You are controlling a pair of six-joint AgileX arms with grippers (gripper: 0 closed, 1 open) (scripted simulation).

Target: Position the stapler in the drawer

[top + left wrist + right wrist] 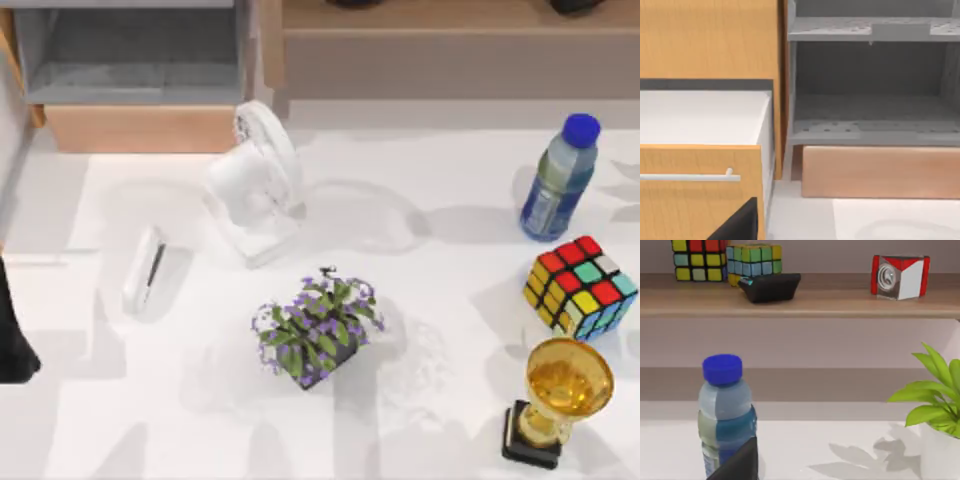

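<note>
Honestly, I cannot tell how either pair of fingers stands. A dark wedge at the edge of my left wrist view and another in my right wrist view may be finger parts, but neither shows a gap or a closure. In the top view a dark shape at the far left edge of the table is, I take it, part of my left arm (14,340); the right arm I treat as parked on the right.

Working outward from there: the stapler (145,271) lies on the white table (440,300), left of centre, apart from that dark shape and untouched by anything. Just beside it, toward the middle, stands the white desk fan (262,180), and below the fan the potted purple flowers (318,330). The drawer (140,70) sits left of the grey shelf unit at the top left of the table, pulled open, white floor bare, a bar handle on its light-wood front panel. My left wrist camera looks straight into that white box, over its light-wood front, and I see nothing lying inside.

Over on the right are the water bottle (558,180), the colour cube (582,285) and the gold trophy (560,395), all well apart from the work.

So, as I judge it, the drawer being open is the only part done. Reaching the stapler, gripping it, carrying it past the fan and setting it in the drawer are all left.
</note>
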